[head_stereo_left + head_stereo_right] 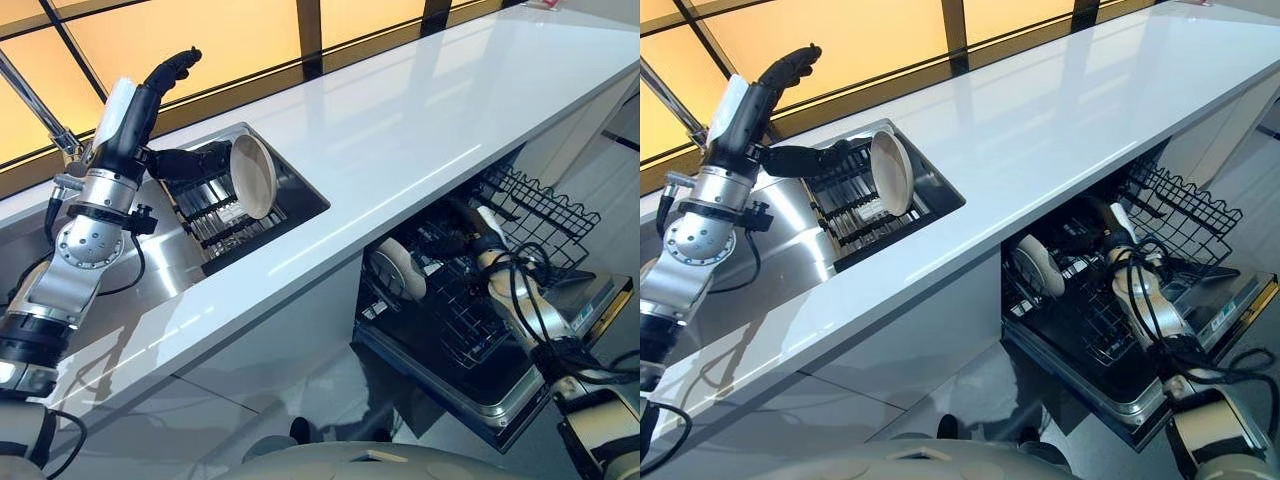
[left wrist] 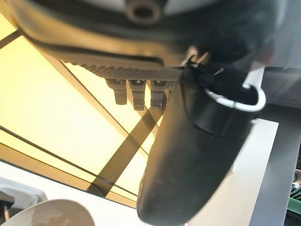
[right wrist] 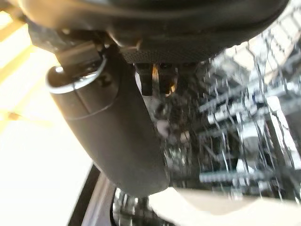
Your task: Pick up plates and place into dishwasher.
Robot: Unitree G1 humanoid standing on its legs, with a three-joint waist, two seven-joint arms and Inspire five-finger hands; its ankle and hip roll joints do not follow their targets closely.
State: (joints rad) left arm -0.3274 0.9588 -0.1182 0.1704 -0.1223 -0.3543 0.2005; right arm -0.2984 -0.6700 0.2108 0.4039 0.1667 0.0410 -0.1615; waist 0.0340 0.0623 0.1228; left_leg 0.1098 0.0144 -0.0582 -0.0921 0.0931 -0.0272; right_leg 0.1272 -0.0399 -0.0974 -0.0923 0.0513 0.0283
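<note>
Reaching for the next plate looks like the step in hand, and it asks for a slow descent. The white plate (image 1: 253,176) stands on edge in the dish rack (image 1: 215,215) inside the sink (image 1: 305,195), at about 10 o'clock on the white counter (image 1: 420,130). The left hand (image 1: 150,100) is raised above the rack, just beside the plate and apart from it. Its fingers (image 1: 178,66) are straight and loosely spread, pointing up toward the window, with the thumb (image 2: 188,155) standing free; it holds nothing. To do this well, I judge the hand should tip down, bring thumb and fingers to either face of the rim, and lift straight up so the plate clears the rack wires without scraping.

At about 4 o'clock the dishwasher (image 1: 520,390) stands open under the counter, its lower rack (image 1: 545,210) pulled out. 1 plate (image 1: 395,272) already sits upright there. The right hand (image 1: 480,232) reaches into that rack among the wires; its fingers are open.
</note>
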